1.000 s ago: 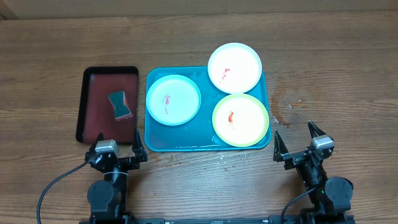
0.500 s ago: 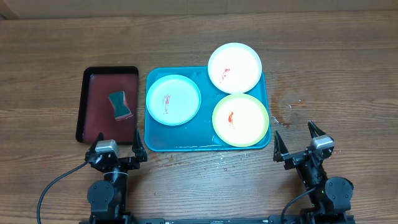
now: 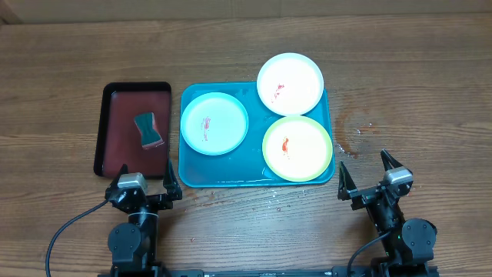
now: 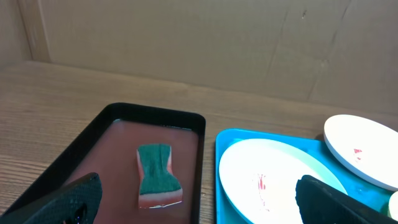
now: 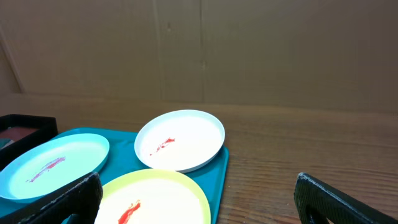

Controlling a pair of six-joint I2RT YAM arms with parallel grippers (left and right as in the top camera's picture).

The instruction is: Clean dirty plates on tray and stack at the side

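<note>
The turquoise tray (image 3: 190,171) lies mid-table and holds three plates with red smears: a light blue plate (image 3: 214,123) at its left, a white plate (image 3: 290,83) over its far right corner, and a yellow-green rimmed plate (image 3: 297,148) at its near right. My left gripper (image 3: 145,179) is open and empty, near the table's front edge, left of the tray. My right gripper (image 3: 367,172) is open and empty, right of the tray. The left wrist view shows the light blue plate (image 4: 273,180); the right wrist view shows all three plates (image 5: 180,140).
A black tray with a dark red inside (image 3: 123,104) lies left of the turquoise tray and holds a green-topped sponge (image 3: 147,129), also seen in the left wrist view (image 4: 157,171). Wet spots mark the wood (image 3: 355,132) right of the tray. A cardboard wall stands behind the table.
</note>
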